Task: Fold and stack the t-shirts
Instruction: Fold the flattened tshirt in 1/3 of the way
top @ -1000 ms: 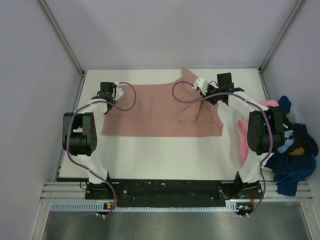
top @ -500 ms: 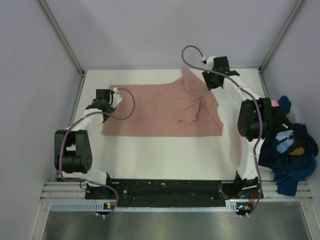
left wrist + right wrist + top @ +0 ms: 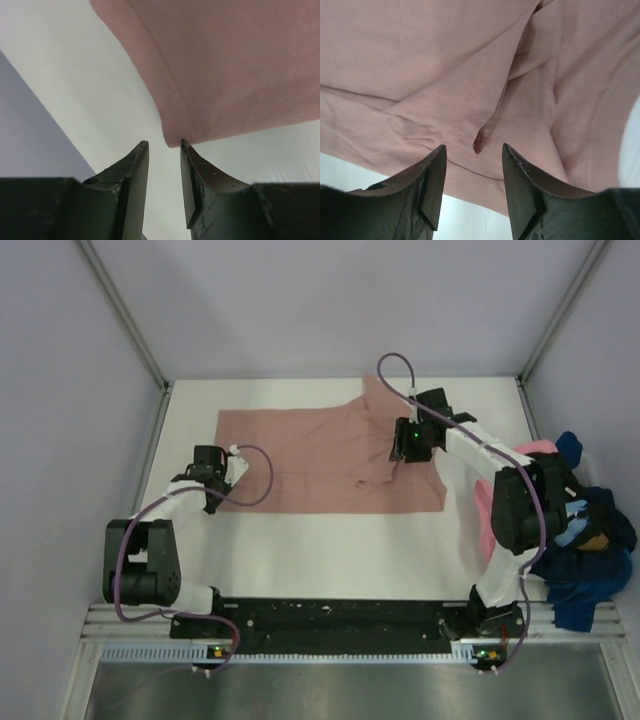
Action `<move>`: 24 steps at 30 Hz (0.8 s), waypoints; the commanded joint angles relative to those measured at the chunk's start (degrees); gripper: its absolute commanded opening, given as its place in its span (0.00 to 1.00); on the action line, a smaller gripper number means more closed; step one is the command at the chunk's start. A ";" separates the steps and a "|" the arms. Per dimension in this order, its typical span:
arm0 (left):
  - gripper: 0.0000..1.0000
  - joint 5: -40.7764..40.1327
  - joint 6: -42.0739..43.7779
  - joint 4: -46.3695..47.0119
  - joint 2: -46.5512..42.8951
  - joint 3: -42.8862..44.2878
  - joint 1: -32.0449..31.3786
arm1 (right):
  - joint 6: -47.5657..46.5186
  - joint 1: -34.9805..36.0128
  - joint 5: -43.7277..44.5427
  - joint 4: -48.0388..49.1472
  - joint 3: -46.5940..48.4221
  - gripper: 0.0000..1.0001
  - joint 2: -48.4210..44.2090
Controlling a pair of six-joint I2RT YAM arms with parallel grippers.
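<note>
At the near edge of the worktop (image 3: 330, 550), the two arm bases sit side by side on a metal rail. A bare white strip of worktop lies between the bases and the cloth.

To the right, off the edge of the worktop, lies a loose heap of shirts: a bright pink shirt (image 3: 486, 518) nearest the worktop, with a navy shirt (image 3: 590, 585) bunched outside it and a patch of light blue cloth (image 3: 574, 531) on top.

The dusty pink shirt (image 3: 310, 460) lies spread across the far half of the worktop, mostly flat. Its left part is smooth. Its right part shows creases and a folded-over ridge, and one flap of the cloth points towards the far edge.

The left end effector (image 3: 163, 146) is at the near left corner of this shirt. Its fingers stand a narrow gap apart with nothing between them. The stitched hem corner lies just beyond the fingertips.

Farther back, the right end effector (image 3: 472, 150) hangs over the creased right part of the shirt. Its fingers are spread wide and grip nothing. A small raised pucker of cloth (image 3: 479, 140) lies in line with the gap between them.
</note>
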 commanded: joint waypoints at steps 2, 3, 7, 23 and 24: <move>0.38 1.43 -2.88 2.03 -0.98 -2.14 0.27 | 4.82 1.34 -1.49 1.46 -0.07 0.44 4.43; 0.38 1.61 -2.88 2.12 -1.24 -2.58 0.27 | 4.82 1.52 -1.93 1.46 -0.07 0.43 5.30; 0.39 1.79 -2.71 2.64 -1.42 -3.55 0.18 | 5.00 2.57 -2.11 1.63 0.28 0.37 7.59; 0.39 0.64 -1.74 3.70 -1.33 -3.55 0.18 | 4.82 2.66 -8.52 2.77 6.16 0.00 9.36; 0.39 0.64 -1.57 3.70 -1.42 -3.55 0.18 | 5.09 2.75 -8.96 3.30 6.96 0.00 9.70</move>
